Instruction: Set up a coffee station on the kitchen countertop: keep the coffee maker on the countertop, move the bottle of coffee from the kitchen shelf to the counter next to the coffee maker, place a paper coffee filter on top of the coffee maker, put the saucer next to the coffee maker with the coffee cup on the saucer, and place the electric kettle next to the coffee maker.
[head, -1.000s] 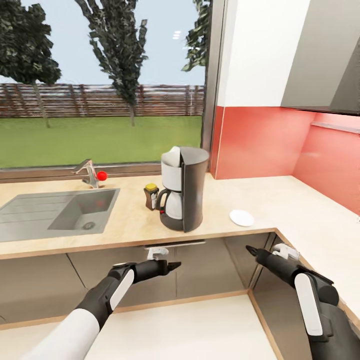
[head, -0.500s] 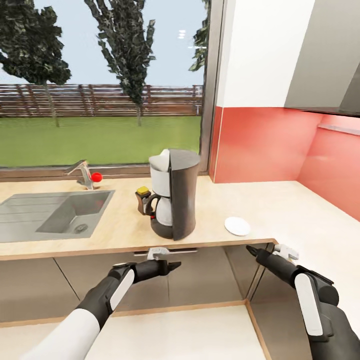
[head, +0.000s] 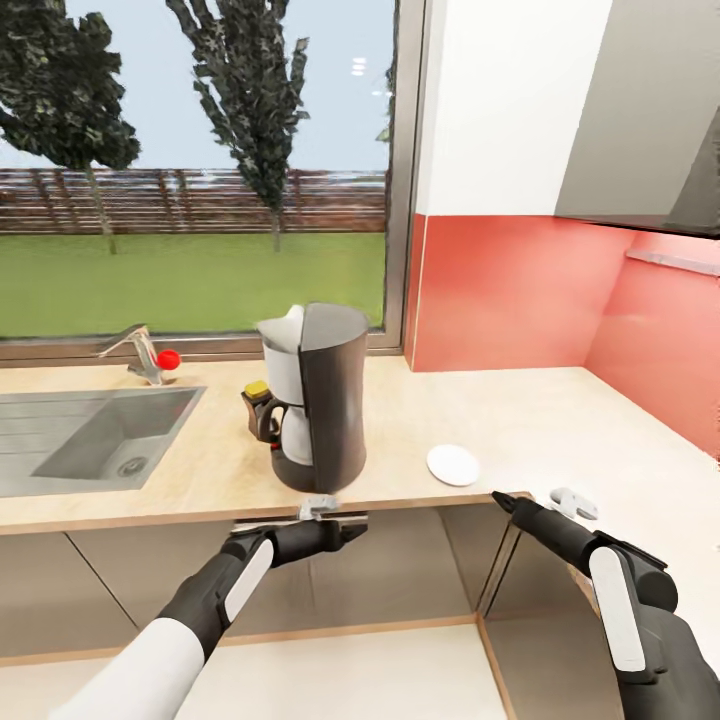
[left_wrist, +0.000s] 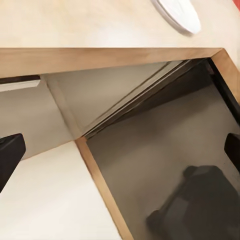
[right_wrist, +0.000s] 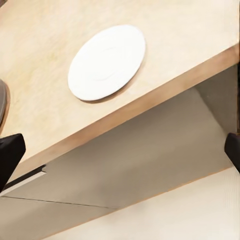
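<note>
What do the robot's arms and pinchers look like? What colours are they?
Both arms are mostly black with smooth white panels. The left arm has a big white upper sleeve and a white stripe near the wrist. The right arm has a long white stripe. The left gripper and right gripper are slim, black and pointed.

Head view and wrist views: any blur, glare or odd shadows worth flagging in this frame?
Head view: even daylight, trees outside jagged, a pale sheen on the countertop right of the saucer. Right wrist view: saucer sharp, with a thin shadow along one rim. Left wrist view: soft overall; a blurred dark reflection in the glossy cabinet front.
</note>
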